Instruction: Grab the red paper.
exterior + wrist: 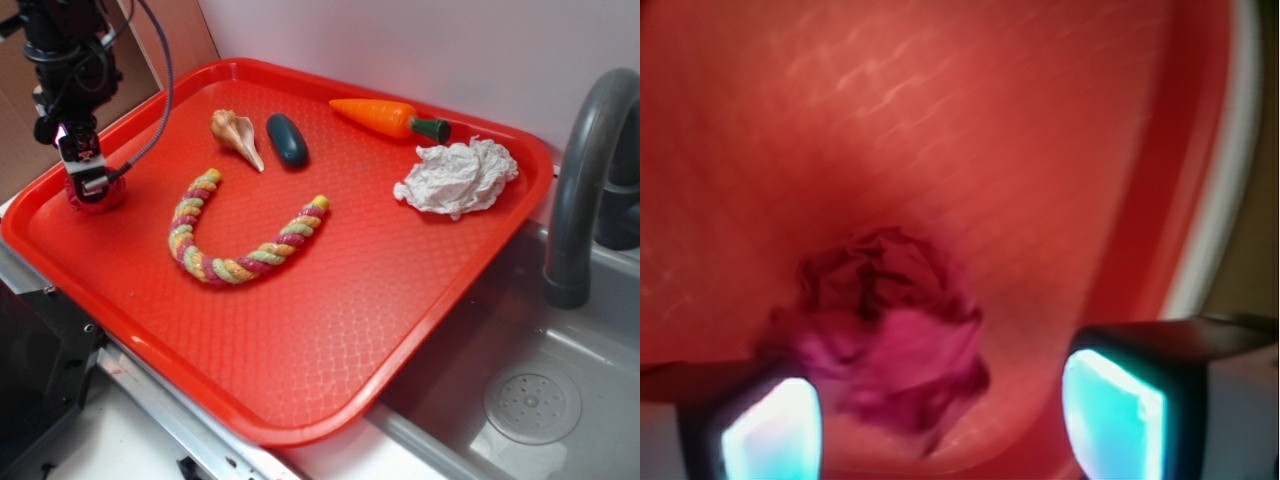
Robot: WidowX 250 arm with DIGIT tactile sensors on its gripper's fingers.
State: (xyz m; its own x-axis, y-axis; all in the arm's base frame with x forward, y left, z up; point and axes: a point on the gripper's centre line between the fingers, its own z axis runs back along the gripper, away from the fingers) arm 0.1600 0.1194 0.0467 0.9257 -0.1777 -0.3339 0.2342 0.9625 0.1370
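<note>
Gripper down at the tray's left edge, spread wide, pads straddling the red paper without touching; gap visible on the right side, paper close by the left pad. In the exterior view, red paper only partly hidden under the black arm, a crumpled red ball showing just inside the left rim.

Then, largest to smallest:

Orange-red tray, overhanging a grey sink at its right edge. Curved grey faucet beyond the tray's right corner.

Striped rope toy, bent into a U, near the tray's middle, well apart from the gripper.

White crumpled paper wad near the right rim.

Toy carrot along the far edge, green stem end toward the right, near the white wad but apart from it.

Seashell toward the far edge, pointed end toward the rope toy.

Dark teal oval object just beside the seashell, on its right, not touching.
</note>
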